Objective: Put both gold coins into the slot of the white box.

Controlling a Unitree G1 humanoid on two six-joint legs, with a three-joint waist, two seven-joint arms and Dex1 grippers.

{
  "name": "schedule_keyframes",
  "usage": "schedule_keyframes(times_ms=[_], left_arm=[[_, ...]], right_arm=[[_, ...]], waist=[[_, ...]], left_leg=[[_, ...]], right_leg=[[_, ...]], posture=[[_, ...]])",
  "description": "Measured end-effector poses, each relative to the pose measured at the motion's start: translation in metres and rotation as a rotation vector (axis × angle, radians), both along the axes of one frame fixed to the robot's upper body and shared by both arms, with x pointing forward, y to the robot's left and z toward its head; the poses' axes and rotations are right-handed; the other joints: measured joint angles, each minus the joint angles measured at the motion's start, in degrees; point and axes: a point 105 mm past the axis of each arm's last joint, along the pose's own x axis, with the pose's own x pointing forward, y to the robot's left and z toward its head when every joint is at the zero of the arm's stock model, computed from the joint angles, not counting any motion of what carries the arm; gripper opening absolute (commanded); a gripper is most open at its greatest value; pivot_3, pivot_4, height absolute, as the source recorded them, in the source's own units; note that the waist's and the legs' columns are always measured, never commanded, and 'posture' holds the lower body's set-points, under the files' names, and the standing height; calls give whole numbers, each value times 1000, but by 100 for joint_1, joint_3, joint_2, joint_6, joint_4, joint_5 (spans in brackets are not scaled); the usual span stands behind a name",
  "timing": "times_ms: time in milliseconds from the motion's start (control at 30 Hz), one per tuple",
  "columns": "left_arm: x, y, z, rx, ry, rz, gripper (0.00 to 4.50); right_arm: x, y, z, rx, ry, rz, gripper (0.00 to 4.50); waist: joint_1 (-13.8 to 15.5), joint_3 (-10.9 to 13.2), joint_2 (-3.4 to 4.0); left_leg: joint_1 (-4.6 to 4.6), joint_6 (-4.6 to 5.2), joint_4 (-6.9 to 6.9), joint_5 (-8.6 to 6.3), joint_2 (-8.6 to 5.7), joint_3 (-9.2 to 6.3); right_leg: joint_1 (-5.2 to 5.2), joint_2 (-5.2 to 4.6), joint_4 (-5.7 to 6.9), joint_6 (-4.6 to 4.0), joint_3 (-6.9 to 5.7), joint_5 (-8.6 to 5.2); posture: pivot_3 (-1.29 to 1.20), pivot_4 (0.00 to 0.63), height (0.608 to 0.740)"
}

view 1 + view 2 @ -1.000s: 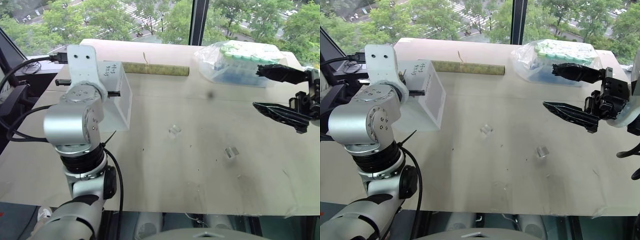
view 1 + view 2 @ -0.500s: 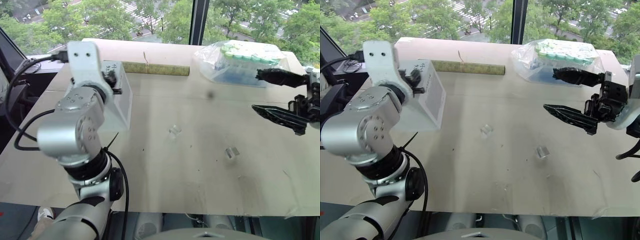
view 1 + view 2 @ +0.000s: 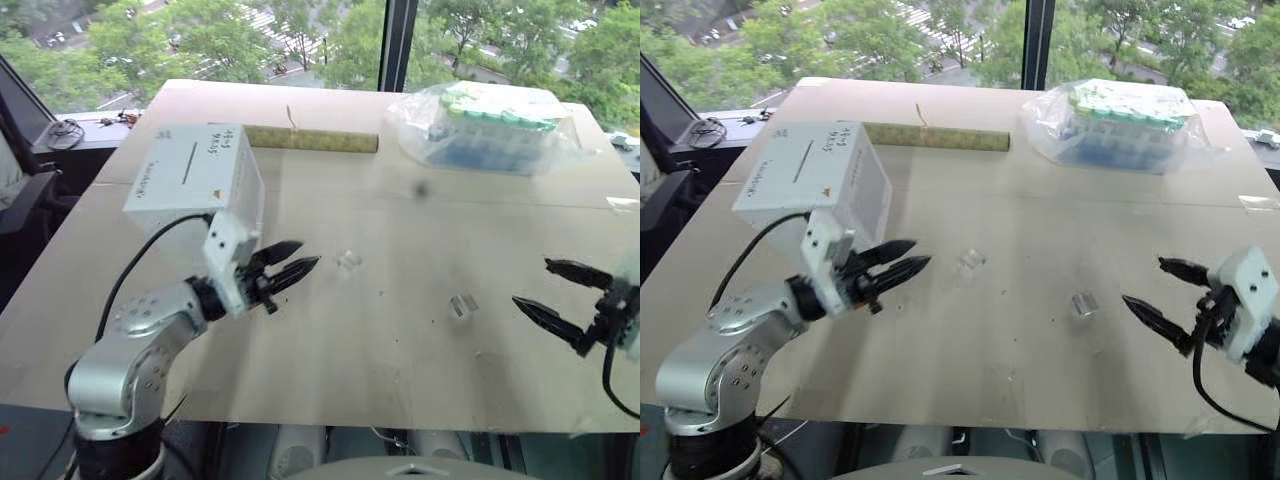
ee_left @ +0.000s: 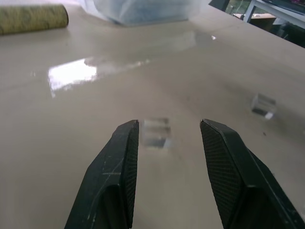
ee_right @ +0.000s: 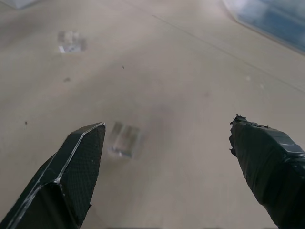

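Both end effectors gape empty over bare table (image 3: 400, 330), the left one beside white box (image 3: 190, 175).

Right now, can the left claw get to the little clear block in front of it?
Probably yes. The left claw is open and aimed at the clear block, with bare table between them.

No gold coins can be made out anywhere on the table (image 3: 400, 330). The two clear holders (image 3: 349, 262) (image 3: 462, 304) are too small to show whether anything sits inside. The handwriting on the white box (image 3: 195, 175) is too small to read. The box's lower front is hidden behind the left arm.
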Motion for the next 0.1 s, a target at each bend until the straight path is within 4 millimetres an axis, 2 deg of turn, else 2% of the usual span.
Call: schedule_keyframes(times_ms=[100], left_arm=[[-7,9,-6,34,-8,-10,2034]], right_arm=[[-12,-8,-4,-43,-13,-30,4500]], waist=[[-5,-6,2]], left_leg=[[5,-6,0,-4,3,1]], right_leg=[[0,-7,-2,2,2,-1]], posture=[[0,150,740]])
